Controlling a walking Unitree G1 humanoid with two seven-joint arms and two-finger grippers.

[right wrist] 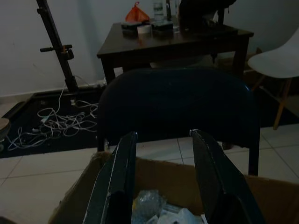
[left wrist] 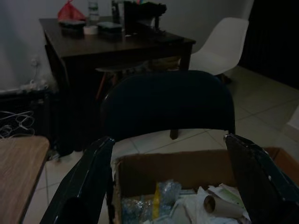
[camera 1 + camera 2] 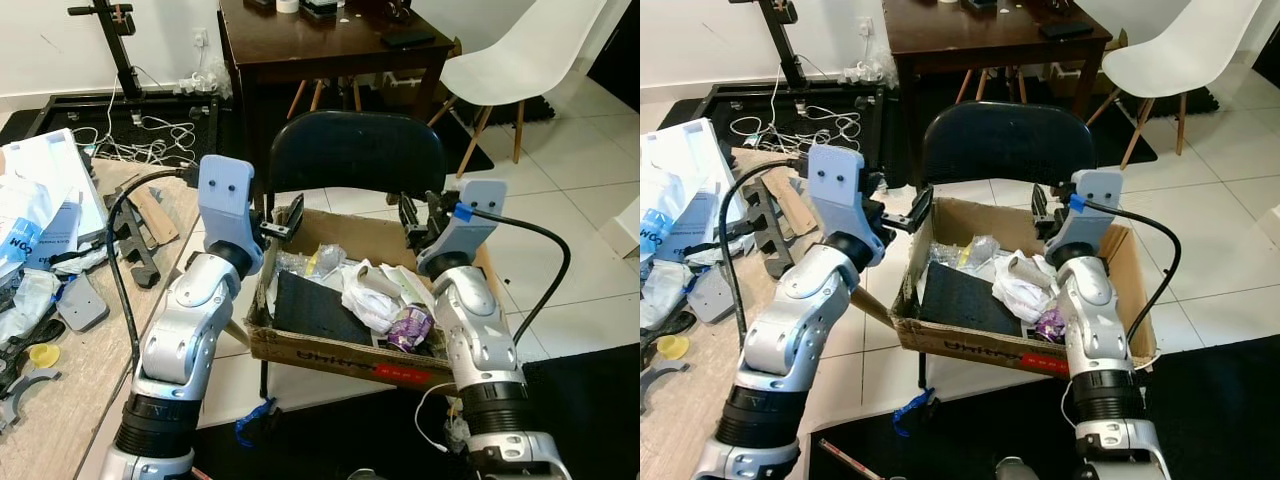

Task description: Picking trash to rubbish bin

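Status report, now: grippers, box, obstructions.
Left gripper open, at cardboard box's left rim. Right gripper open, empty, over its back edge. Box holds trash, sits on black chair. Nothing blocking.

Right gripper (image 1: 163, 184) open above cardboard box (image 1: 154, 172); dark chair (image 1: 175, 102) behind.

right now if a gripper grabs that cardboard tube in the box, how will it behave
The cardboard tube is probably very light and hollow, since its open end shows, so a hard pinch may crush it. It lies on loose white plastic bags, so a push would likely roll or sink it.
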